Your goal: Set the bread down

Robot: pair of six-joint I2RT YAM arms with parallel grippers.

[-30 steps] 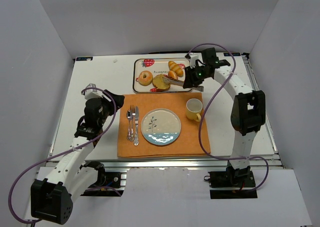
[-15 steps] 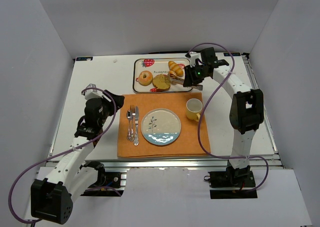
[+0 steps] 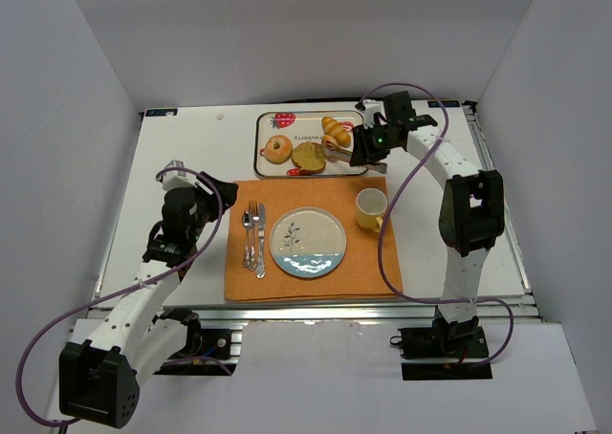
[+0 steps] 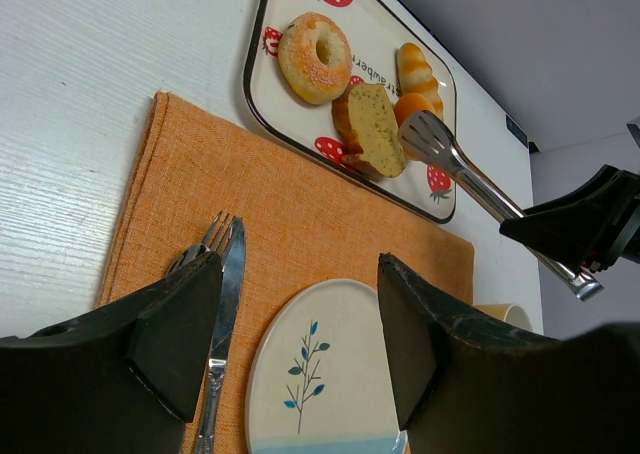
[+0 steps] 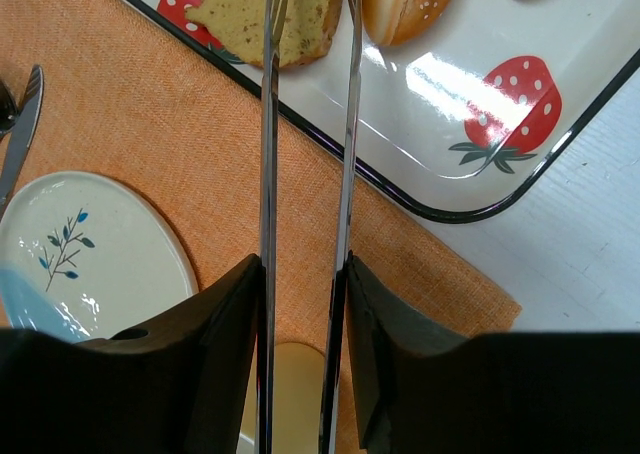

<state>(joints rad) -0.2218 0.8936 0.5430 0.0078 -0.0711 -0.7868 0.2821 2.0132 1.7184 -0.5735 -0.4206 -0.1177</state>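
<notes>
Tongs (image 5: 267, 174) are pinched in my part-open right gripper (image 5: 303, 286), tips beside the bread slice (image 5: 235, 14) on the tray (image 5: 420, 74). Grasping step, I judge: next, squeeze the slice and carry it to the plate (image 5: 100, 244).

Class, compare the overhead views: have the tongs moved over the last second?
Yes. The tongs in the right gripper have shifted away from the near rim of the tray, toward its far side.

Metal tongs (image 5: 268, 174); glossy tray (image 5: 400, 134), prob. enamel
</notes>
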